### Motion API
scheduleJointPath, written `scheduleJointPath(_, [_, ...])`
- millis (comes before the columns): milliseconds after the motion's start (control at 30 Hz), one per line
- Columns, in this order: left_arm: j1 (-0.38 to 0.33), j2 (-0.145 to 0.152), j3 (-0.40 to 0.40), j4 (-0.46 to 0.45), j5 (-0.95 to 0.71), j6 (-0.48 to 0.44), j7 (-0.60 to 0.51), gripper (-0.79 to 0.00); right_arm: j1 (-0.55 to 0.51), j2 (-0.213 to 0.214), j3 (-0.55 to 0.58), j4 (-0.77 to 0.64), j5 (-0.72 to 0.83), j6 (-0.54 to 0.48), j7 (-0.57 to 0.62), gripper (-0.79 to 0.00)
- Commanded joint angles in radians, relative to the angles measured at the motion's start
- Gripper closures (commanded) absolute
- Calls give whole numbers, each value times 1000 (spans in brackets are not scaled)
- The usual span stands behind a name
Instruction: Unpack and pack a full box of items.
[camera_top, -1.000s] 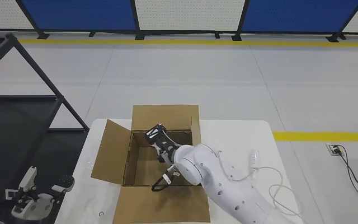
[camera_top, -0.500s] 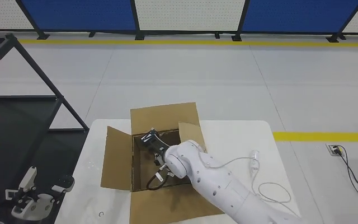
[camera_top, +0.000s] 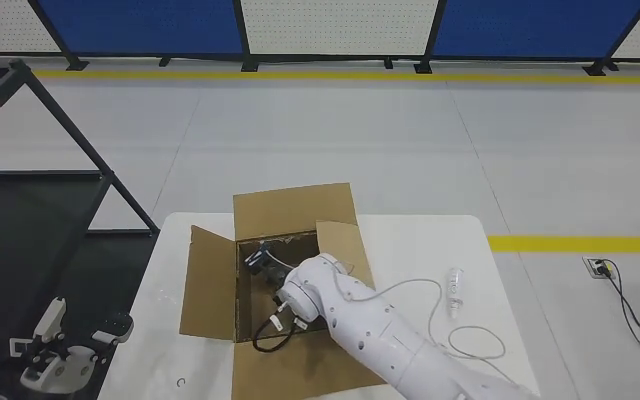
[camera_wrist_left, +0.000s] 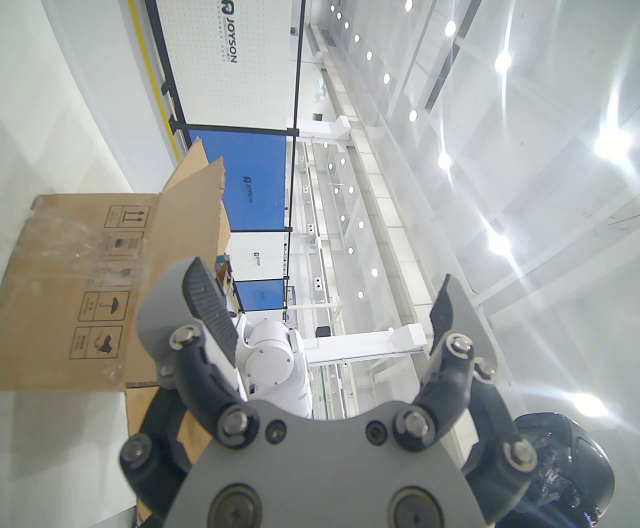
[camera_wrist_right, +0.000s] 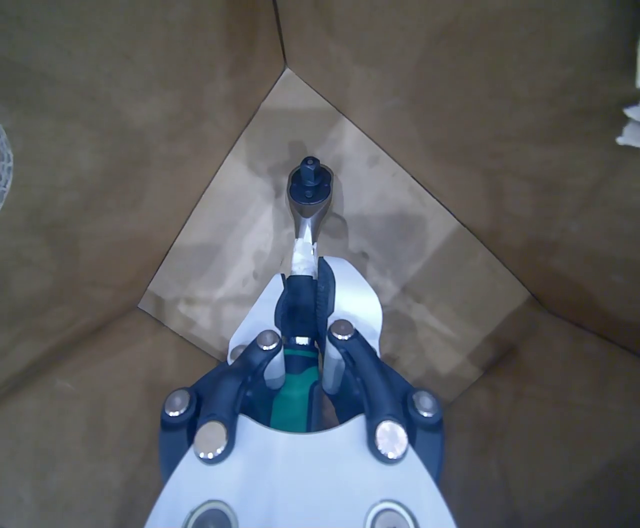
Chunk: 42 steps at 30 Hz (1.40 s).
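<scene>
A: What is the room like around the box (camera_top: 295, 212)?

B: Left of the box a dark metal rack (camera_top: 60, 160) stands on the pale floor. The box itself sits open on a white table (camera_top: 165, 335), flaps spread. Right of the box a white cable (camera_top: 470, 345) lies on the table. Beyond the box run a yellow floor line (camera_top: 320, 74) and blue and white panels (camera_top: 140, 25).

A: And the tool?

B: A ratchet wrench (camera_wrist_right: 307, 197) with a green handle is down inside the box, head toward a corner of the box floor. I cannot tell whether it touches.

A: Against the jaws?

B: The right gripper (camera_wrist_right: 304, 282) has its jaws clamped on the shaft just ahead of the handle, and the head pokes out beyond them. The left gripper (camera_wrist_left: 325, 285) is outside the box, beside its printed wall, jaws wide apart.
</scene>
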Motion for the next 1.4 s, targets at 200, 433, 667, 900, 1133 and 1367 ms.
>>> scheduleJointPath(200, [0, 0, 0, 0, 0, 0, 0, -785, 1, -16, 15, 20, -17, 1, -4, -92])
scheduleJointPath(433, [0, 0, 0, 0, 0, 0, 0, -785, -12, -15, 39, 16, -39, 8, -2, -234])
scheduleJointPath(667, [0, 0, 0, 0, 0, 0, 0, -785, -37, -1, 77, -24, -68, 28, -10, -299])
scheduleJointPath(900, [-2, 1, 14, 12, 31, 13, 12, -785, -93, 38, 134, -169, -148, 74, -5, -354])
scheduleJointPath(1133, [-3, 2, 38, 25, 74, 13, -12, -785, -232, 113, 219, -488, -367, 177, 103, -379])
scheduleJointPath(1367, [21, 6, 50, 27, 123, 0, -83, -785, -446, 191, 363, -845, -605, 190, 227, -631])
